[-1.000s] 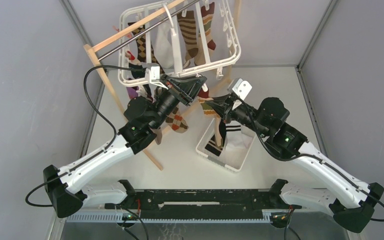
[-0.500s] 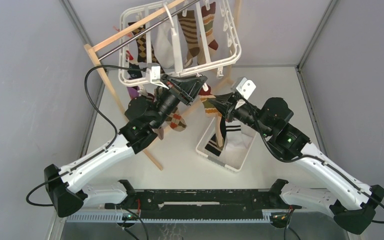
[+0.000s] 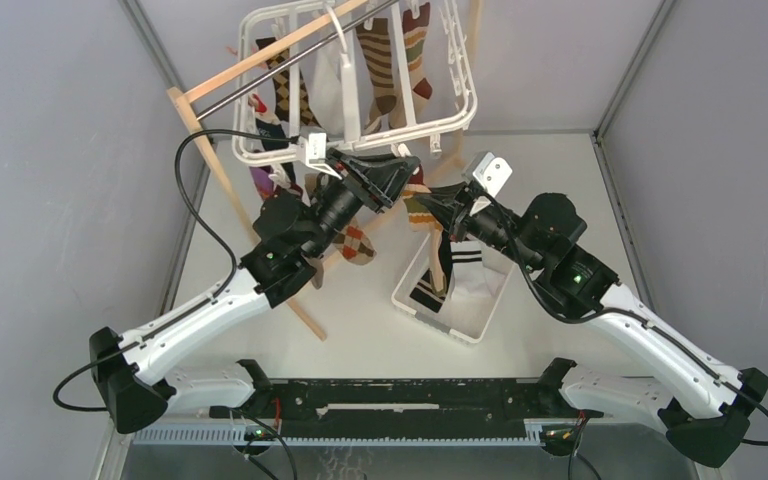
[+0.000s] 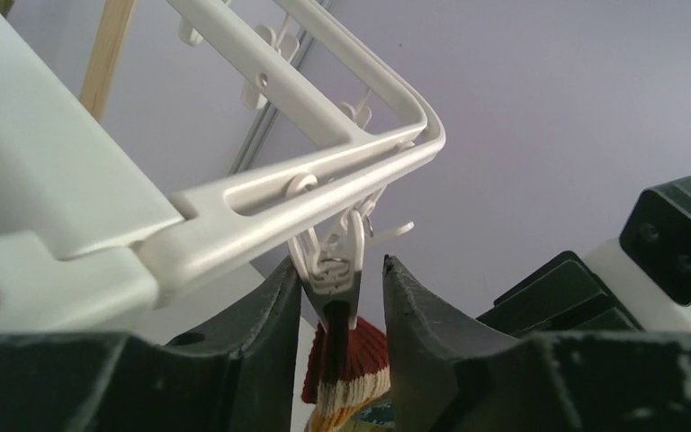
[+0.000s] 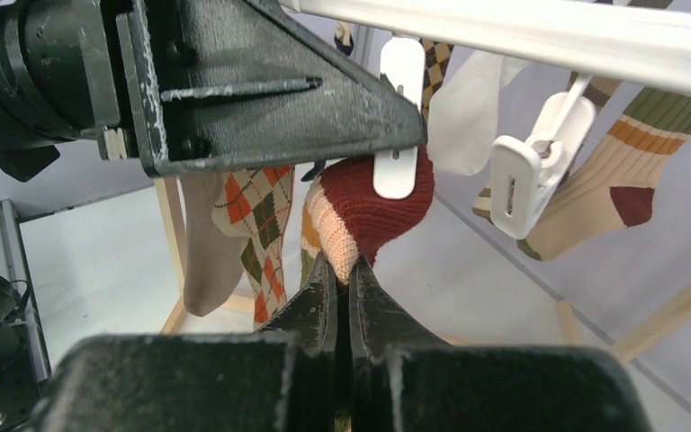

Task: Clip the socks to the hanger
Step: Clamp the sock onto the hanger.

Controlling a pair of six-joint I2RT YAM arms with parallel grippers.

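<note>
The white hanger [image 3: 463, 112] hangs from the rod at the back with several socks clipped to it. My left gripper [image 4: 338, 261] is open at the hanger's near rail. Its jaws stand either side of a white clip [image 4: 333, 286], with a gap on the right. That clip is closed on the red cuff of a striped sock [image 4: 353, 362]. My right gripper [image 5: 342, 263] is shut on the tan band of the same striped sock [image 5: 371, 200], just under the clip [image 5: 396, 173]. In the top view the two grippers [image 3: 400, 172] [image 3: 436, 212] meet below the hanger's front edge.
A wooden stand [image 3: 196, 132] with a metal rod carries the hanger. An argyle sock [image 5: 254, 220] hangs to the left and an empty clip [image 5: 524, 178] to the right. A white slotted basket [image 3: 478, 322] below holds a black-and-white striped sock [image 3: 460, 262].
My left jaws have spread apart off the clip, which now bites the sock's red cuff. The right gripper stays shut on the sock and has barely moved.
</note>
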